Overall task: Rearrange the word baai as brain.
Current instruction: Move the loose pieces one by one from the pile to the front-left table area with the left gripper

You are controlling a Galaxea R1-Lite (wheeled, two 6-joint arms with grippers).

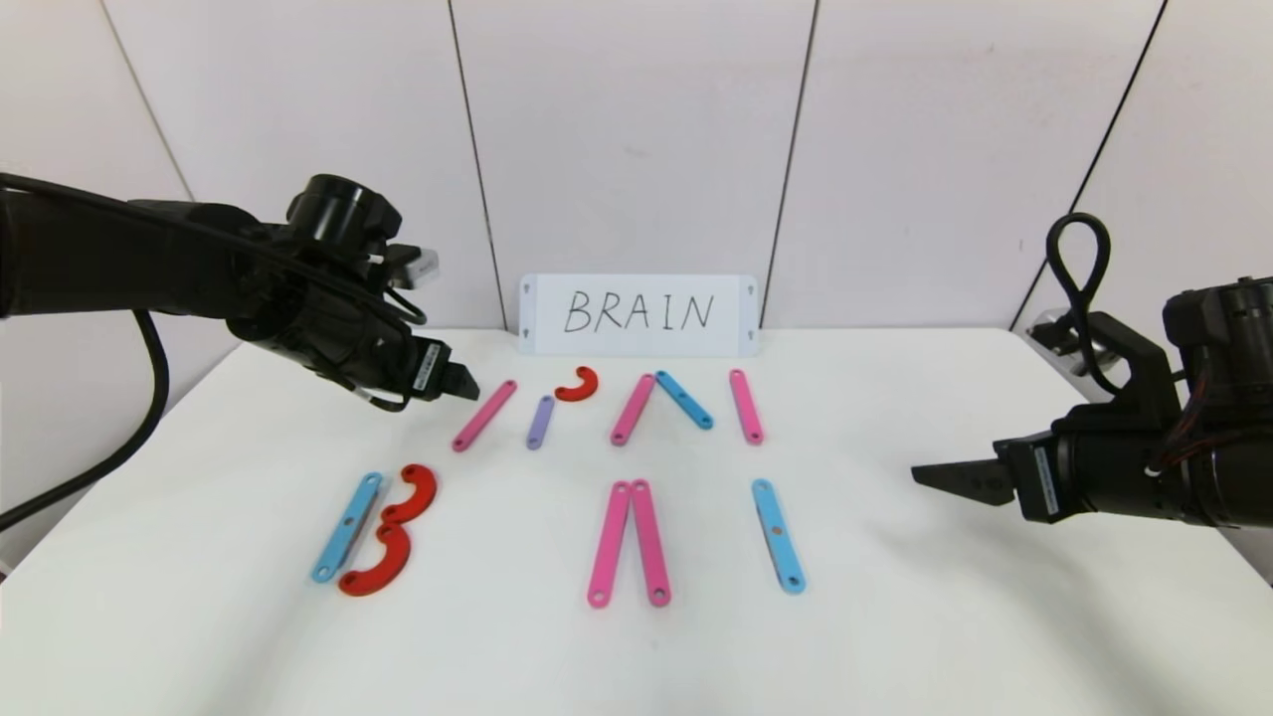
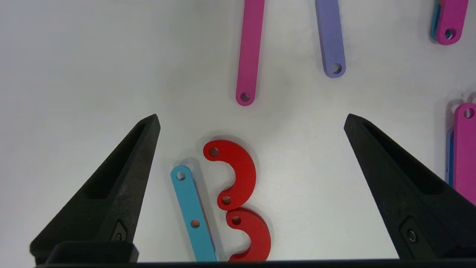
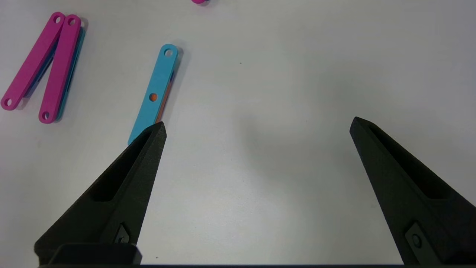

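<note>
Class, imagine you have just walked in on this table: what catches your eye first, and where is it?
The white card handwritten BRAIN stands at the table's back edge. In front of it lie coloured holed pieces, with a B of one blue bar and two red curves on the near left. Two black grippers hang open above the table, the left gripper by the far row, the right gripper off right.

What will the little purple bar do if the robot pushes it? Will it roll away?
Probably not. The purple bar lies flat on the white table, so it should slide, not roll. It looks thin, likely light, so a nudge at one end may spin it. Being so low, it could be fiddly to pinch.
</note>
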